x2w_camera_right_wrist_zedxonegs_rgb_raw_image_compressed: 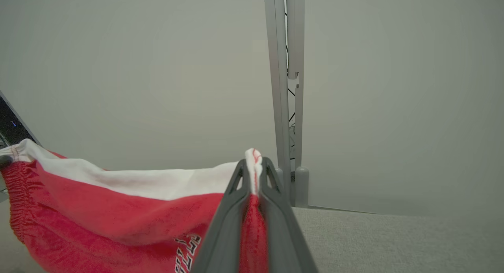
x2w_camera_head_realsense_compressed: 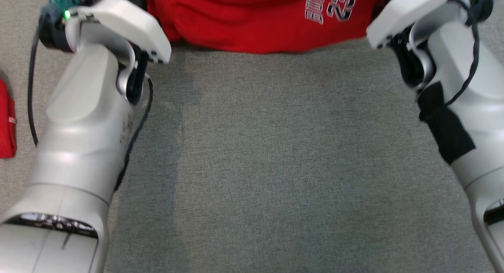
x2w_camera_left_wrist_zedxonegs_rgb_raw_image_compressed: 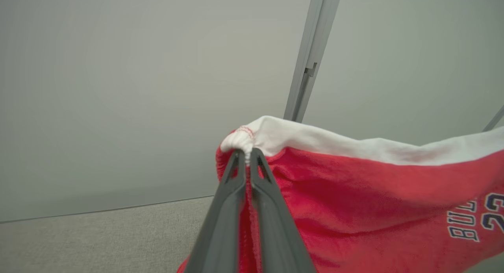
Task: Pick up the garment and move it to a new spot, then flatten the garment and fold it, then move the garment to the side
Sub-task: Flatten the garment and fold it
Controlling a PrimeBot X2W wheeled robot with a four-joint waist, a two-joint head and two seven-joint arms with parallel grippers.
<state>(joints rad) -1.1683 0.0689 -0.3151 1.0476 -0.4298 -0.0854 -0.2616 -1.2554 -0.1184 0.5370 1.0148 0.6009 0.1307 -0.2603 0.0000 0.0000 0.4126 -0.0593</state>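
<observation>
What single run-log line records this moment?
stage: garment held up | left jaws: shut on white edge | right jaws: shut on white edge

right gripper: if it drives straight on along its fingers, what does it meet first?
The right gripper is shut on the white edge of the red garment, so cloth leads. Beyond the tips, likely the pale wall, beside the grey upright post; depth is unclear, and the post may come first.
</observation>
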